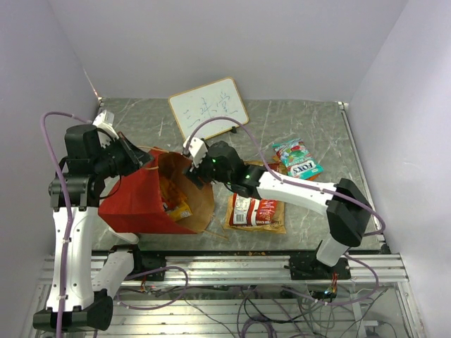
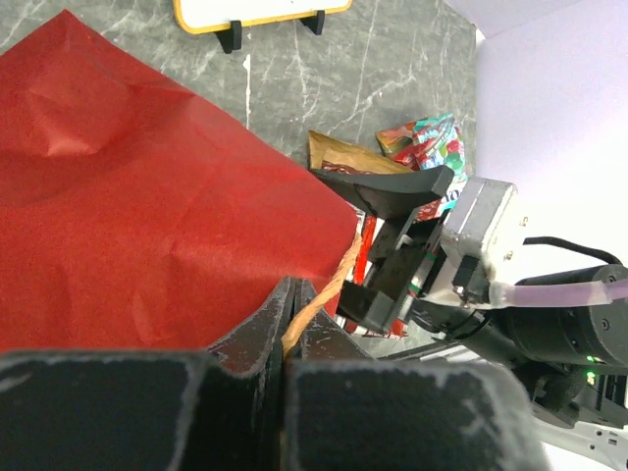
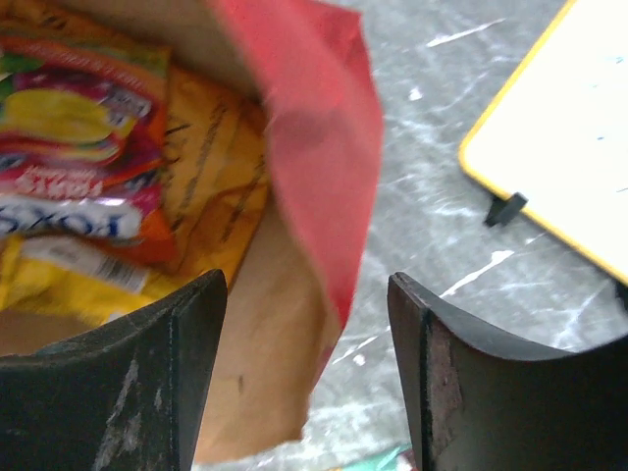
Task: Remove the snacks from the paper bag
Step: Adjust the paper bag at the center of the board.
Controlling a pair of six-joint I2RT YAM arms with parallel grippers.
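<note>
Lying on its side at the left of the table, the paper bag turns its brown-lined mouth rightward in the top view. The left gripper sits at its upper edge and the right gripper at the mouth. A red packet and a teal packet lie outside the bag, with a white board farther back.

The left wrist view shows the left fingers pressed together on the bag's thin handle loop.

The right wrist view shows the right jaws wide apart, gripping nothing. The bag's wall passes between them, and an orange packet and a yellow packet lie inside.
</note>
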